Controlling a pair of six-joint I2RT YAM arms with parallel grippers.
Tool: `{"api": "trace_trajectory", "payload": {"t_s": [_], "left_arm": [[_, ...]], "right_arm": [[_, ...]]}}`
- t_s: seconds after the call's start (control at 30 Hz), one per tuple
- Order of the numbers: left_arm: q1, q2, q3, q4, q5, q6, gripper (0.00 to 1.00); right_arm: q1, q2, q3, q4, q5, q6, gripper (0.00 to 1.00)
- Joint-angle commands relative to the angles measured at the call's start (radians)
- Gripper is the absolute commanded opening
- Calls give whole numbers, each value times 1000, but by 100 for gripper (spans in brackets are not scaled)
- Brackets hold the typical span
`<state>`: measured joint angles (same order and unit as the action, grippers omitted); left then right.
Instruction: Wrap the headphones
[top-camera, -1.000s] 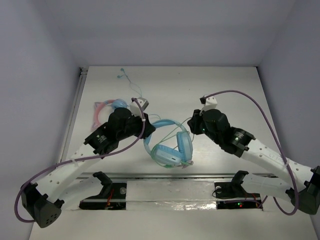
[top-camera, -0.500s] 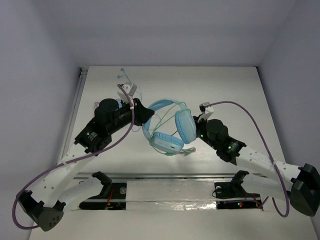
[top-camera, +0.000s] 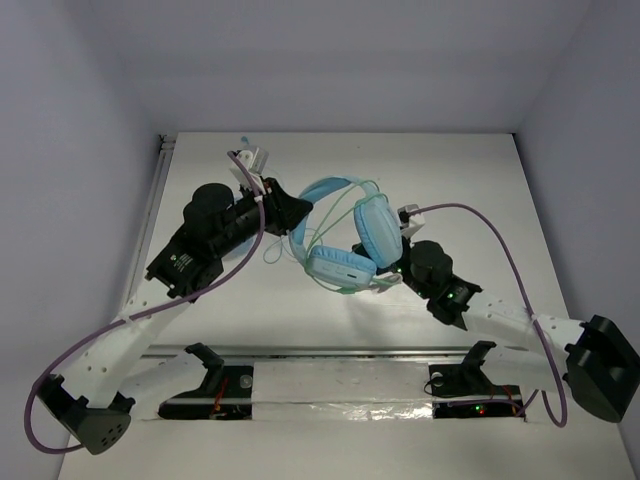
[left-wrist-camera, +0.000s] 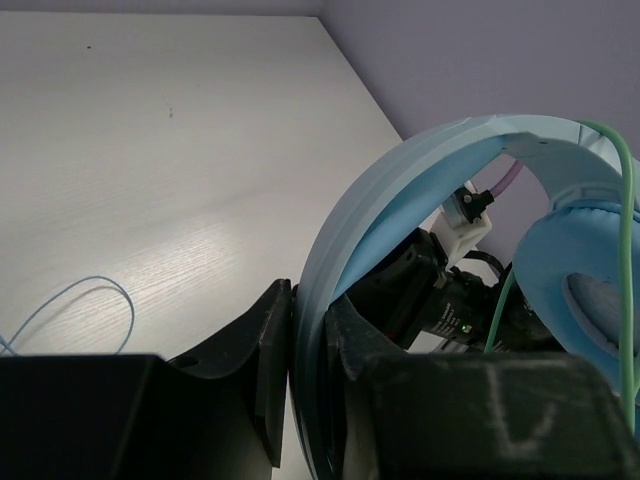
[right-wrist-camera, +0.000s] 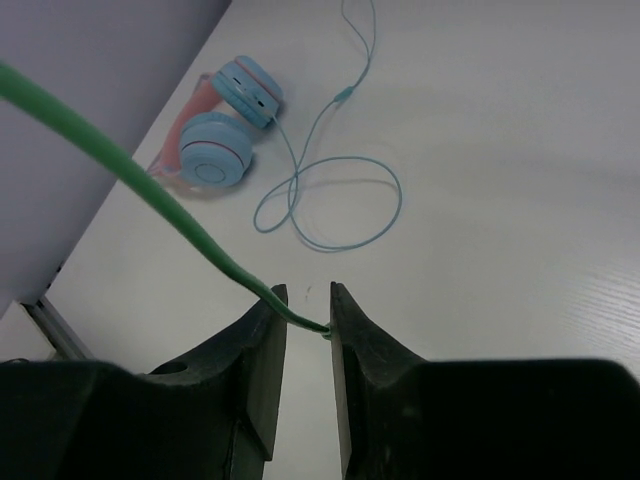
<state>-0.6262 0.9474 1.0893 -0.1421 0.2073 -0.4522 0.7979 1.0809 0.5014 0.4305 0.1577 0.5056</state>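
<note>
White worktop (top-camera: 470, 190), headphones (top-camera: 340, 268) mid-worktop between the two arms. Left tool (left-wrist-camera: 308, 320) is clenched on the blue headband (left-wrist-camera: 400, 170), and the right tool (right-wrist-camera: 305, 300) is closing on the green cable (right-wrist-camera: 120, 165)!

Worktop (top-camera: 470, 180): carries everything; both arms are mounted at its near edge.
Left arm (top-camera: 215, 235): reaches in from the near left towards the middle.
Right arm (top-camera: 440, 280): reaches in from the near right, nearer the front than the left arm.
Big headphones (top-camera: 345, 268): in the middle, between the two arms, above the worktop.
Headband (left-wrist-camera: 400, 190): towards the back; its left end sits between the left jaws, touching both.
Cable (right-wrist-camera: 110, 152): runs into the gap between the right jaws.
Small headphones (right-wrist-camera: 215, 150): flat on the worktop at the left, near the wall (right-wrist-camera: 80, 60).
Cord (right-wrist-camera: 343, 94): looped on the worktop just right of the small headphones.
</note>
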Motion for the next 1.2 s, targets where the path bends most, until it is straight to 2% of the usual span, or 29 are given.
{"api": "trace_trajectory", "payload": {"t_s": [0.0,0.1,0.23,0.3,0.53,0.8,1.17], "left_arm": [[3,-15,73,124,-22,-72,0],[3,-18,64,136,-54,-92,0],[3,-18,49,174,-170,-153,0],[3,-21,15,220,-250,-180,0],[3,17,-97,384,-399,-293,0],[3,122,-132,489,-587,-325,0],[-6,286,-212,631,-694,-367,0]], "right_arm": [[-8,-30,-26,83,11,19,29],[-8,-32,-43,106,-1,56,24],[-8,8,-55,126,-44,122,5],[-8,30,-64,142,-75,163,0],[27,-2,-115,201,-145,284,0],[133,-104,-170,195,-118,369,0],[224,-90,-146,321,-152,439,0]]}}
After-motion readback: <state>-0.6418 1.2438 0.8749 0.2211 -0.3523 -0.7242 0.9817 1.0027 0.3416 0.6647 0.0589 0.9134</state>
